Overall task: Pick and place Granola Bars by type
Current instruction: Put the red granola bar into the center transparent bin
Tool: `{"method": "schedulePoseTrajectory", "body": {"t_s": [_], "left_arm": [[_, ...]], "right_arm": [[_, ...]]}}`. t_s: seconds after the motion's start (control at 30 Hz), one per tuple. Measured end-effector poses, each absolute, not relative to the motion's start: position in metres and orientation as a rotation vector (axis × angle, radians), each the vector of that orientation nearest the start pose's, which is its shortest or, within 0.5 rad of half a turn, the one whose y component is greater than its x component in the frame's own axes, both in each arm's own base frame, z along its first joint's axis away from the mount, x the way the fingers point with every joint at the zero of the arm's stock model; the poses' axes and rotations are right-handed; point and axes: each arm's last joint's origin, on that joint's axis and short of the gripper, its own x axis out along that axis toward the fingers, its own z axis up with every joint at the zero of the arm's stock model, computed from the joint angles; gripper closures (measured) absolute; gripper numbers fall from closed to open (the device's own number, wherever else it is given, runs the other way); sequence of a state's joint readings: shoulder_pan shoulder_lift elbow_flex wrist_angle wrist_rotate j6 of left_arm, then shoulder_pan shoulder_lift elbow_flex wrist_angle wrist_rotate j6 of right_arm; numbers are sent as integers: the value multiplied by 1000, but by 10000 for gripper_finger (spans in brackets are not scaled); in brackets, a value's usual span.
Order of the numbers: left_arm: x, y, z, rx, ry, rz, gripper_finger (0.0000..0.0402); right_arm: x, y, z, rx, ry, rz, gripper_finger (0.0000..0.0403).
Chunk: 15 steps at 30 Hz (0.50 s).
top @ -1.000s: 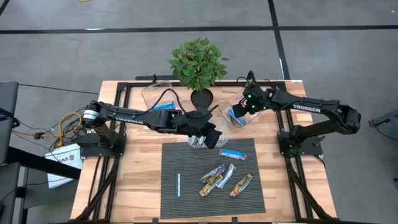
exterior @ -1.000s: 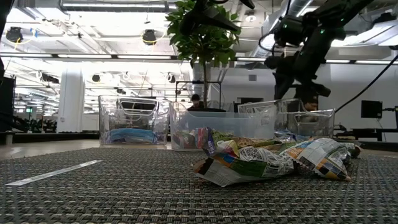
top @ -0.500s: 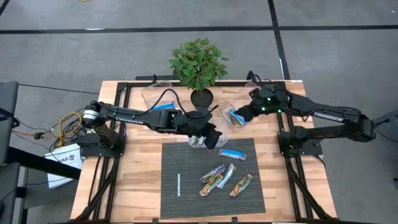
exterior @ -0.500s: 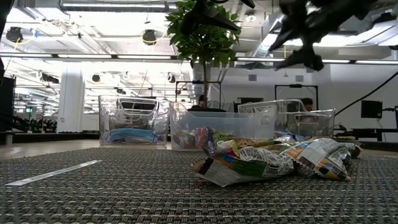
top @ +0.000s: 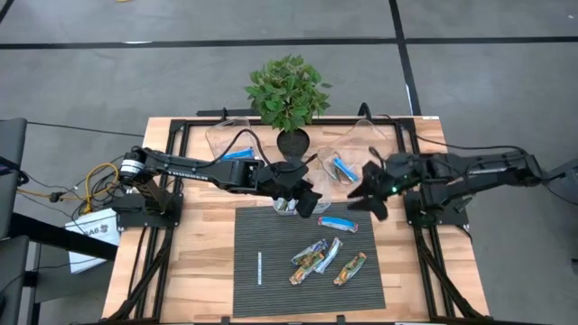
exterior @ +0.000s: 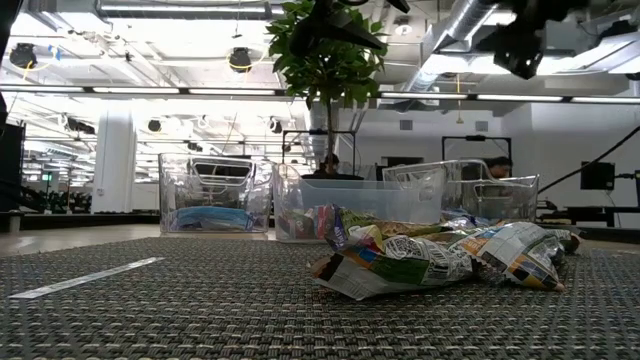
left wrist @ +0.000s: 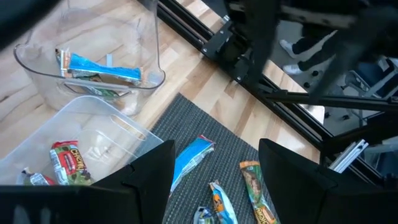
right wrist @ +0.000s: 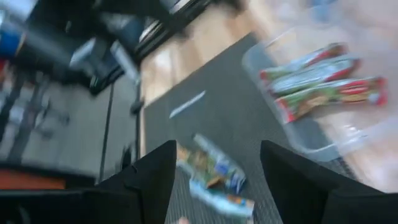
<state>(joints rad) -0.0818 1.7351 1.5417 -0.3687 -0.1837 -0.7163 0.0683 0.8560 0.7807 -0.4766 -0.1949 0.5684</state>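
Note:
Several granola bars lie on the dark mat: a blue one near its far right corner, and multicoloured and green-gold ones in a loose cluster with one apart. My left gripper hangs open and empty over the middle tub, which holds red-green bars. My right gripper is open and empty above the mat's far right corner, beside the blue bar. The right tub holds a blue bar.
A potted plant stands at the far edge behind the tubs. A third tub at the far left holds a blue bar. A thin white stick lies on the mat's left part. Bare wood flanks the mat on both sides.
My right gripper has risen out of the right tub and swung toward the near edge, ending above the mat's far right corner next to the blue bar. The bars on the mat lie as before.

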Motion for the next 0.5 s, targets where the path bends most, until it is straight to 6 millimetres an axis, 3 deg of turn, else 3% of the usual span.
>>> {"method": "schedulePoseTrajectory", "body": {"t_s": [0.2, 0.5], "left_arm": [[395, -29, 324, -627, 514, 268, 177], [394, -36, 323, -620, 531, 253, 178]], "right_arm": [[176, 42, 284, 426, 720, 215, 179], [187, 61, 243, 217, 1033, 156, 179]]}}
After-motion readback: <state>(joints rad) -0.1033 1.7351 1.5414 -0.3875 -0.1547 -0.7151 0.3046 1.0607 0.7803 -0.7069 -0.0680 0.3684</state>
